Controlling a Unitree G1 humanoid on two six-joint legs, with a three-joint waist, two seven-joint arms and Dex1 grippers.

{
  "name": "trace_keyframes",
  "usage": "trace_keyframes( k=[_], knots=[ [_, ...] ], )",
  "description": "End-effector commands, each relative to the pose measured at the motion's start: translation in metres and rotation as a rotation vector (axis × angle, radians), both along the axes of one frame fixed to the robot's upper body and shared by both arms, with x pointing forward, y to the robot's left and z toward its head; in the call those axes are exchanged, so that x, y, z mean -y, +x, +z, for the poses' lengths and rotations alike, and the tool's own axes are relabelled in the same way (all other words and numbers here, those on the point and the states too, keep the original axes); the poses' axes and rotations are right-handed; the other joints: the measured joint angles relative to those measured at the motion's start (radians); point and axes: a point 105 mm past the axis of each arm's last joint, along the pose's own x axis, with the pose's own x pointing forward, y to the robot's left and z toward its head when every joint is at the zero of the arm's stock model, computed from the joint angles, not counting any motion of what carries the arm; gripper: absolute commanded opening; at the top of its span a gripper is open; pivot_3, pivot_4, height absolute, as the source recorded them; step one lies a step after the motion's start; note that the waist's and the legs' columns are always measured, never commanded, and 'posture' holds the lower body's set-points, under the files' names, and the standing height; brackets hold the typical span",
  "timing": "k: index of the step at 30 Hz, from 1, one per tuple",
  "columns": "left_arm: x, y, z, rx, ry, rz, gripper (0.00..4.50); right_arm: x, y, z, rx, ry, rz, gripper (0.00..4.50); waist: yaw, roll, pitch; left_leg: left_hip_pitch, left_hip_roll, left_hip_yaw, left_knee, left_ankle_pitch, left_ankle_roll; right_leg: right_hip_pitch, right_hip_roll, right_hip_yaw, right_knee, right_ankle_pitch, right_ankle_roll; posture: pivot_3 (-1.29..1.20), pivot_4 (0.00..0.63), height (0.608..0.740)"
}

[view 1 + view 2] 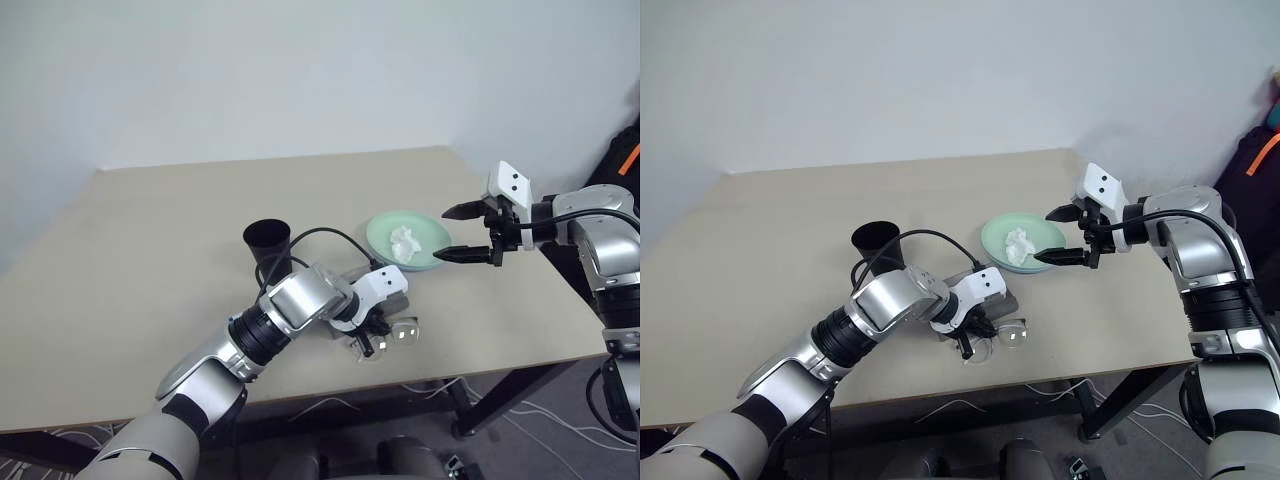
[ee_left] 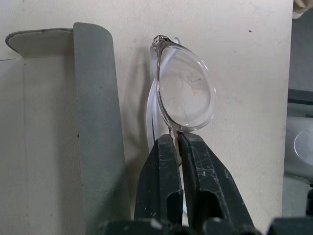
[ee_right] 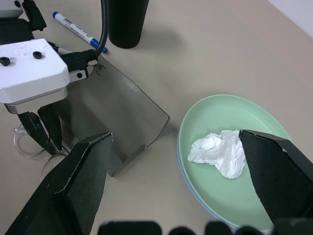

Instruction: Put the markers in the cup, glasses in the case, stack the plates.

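Note:
My left gripper (image 2: 175,138) is shut on the clear-framed glasses (image 2: 188,93) at the bridge, low over the table near its front edge. Right beside them lies the open grey case (image 2: 95,122), its lid (image 3: 120,117) raised. Behind the case stands the black cup (image 1: 267,243), and a blue-capped marker (image 3: 78,32) lies on the table by it. The mint green plate (image 3: 230,112) holds a crumpled white tissue (image 3: 217,149), and a thin light blue rim (image 3: 188,178) peeks from under it. My right gripper (image 1: 441,234) hovers open above the plate's right side, holding nothing.
The table's front edge (image 1: 480,372) runs just past the glasses. Its right edge (image 1: 560,270) lies under my right arm. A black bag with orange trim (image 1: 625,160) sits off the table at the far right. Open tabletop stretches left of the cup.

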Motion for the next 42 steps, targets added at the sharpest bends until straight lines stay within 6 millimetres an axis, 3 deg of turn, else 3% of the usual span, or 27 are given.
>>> trace_keyframes(
  k=[1, 8, 12, 21, 27, 33, 42],
  knots=[
    [0.002, 0.007, 0.013, 0.062, -0.034, -0.005, 0.03, 0.000, 0.001, 0.018, 0.060, 0.006, 0.006, 4.50, 0.000, 0.000, 0.000, 0.000, 0.000, 0.000, 0.000, 0.000, 0.000, 0.000, 0.000, 0.000, 0.000, 0.000, 0.000, 0.00, 0.000, 0.727],
    [0.002, 0.010, 0.024, 0.074, -0.072, -0.013, 0.03, 0.000, 0.003, 0.019, 0.062, 0.006, 0.005, 4.50, 0.000, 0.000, 0.000, 0.000, 0.000, 0.000, 0.000, 0.000, 0.000, 0.000, 0.000, 0.000, 0.000, 0.000, 0.000, 0.00, 0.000, 0.727],
    [-0.005, 0.019, 0.074, 0.100, -0.192, -0.030, 0.03, -0.001, 0.005, 0.020, 0.066, 0.006, 0.004, 4.50, -0.001, 0.000, 0.000, -0.001, 0.000, 0.000, 0.000, 0.000, 0.000, -0.001, 0.000, 0.000, 0.000, 0.000, 0.000, 0.00, 0.000, 0.727],
    [-0.020, 0.034, 0.110, 0.169, -0.227, -0.006, 0.03, -0.003, 0.008, 0.022, 0.071, 0.007, 0.013, 4.50, -0.001, 0.000, 0.000, -0.001, 0.000, 0.000, 0.000, 0.000, 0.000, -0.001, 0.000, 0.000, 0.000, 0.000, 0.000, 0.00, 0.000, 0.727],
    [-0.032, 0.048, 0.095, 0.181, -0.163, 0.029, 0.03, -0.005, 0.010, 0.022, 0.073, 0.009, 0.020, 4.50, -0.001, 0.000, 0.000, 0.000, 0.000, 0.000, 0.000, 0.000, 0.000, 0.000, 0.000, 0.000, 0.000, 0.000, 0.000, 0.00, 0.000, 0.727],
    [-0.047, 0.064, 0.065, 0.163, -0.090, 0.101, 0.03, -0.003, 0.001, 0.029, 0.063, 0.028, 0.053, 4.50, 0.000, 0.000, 0.000, 0.000, 0.000, 0.000, 0.000, 0.000, 0.000, 0.000, 0.000, 0.000, 0.000, 0.000, 0.000, 0.00, 0.000, 0.727],
    [-0.049, 0.066, 0.028, 0.106, -0.028, 0.137, 0.03, -0.005, -0.017, 0.037, 0.076, 0.063, 0.115, 4.50, 0.002, 0.000, 0.000, -0.001, -0.001, -0.001, 0.000, 0.000, 0.000, -0.001, 0.000, 0.000, 0.000, 0.000, 0.000, 0.00, 0.000, 0.727]
  ],
)
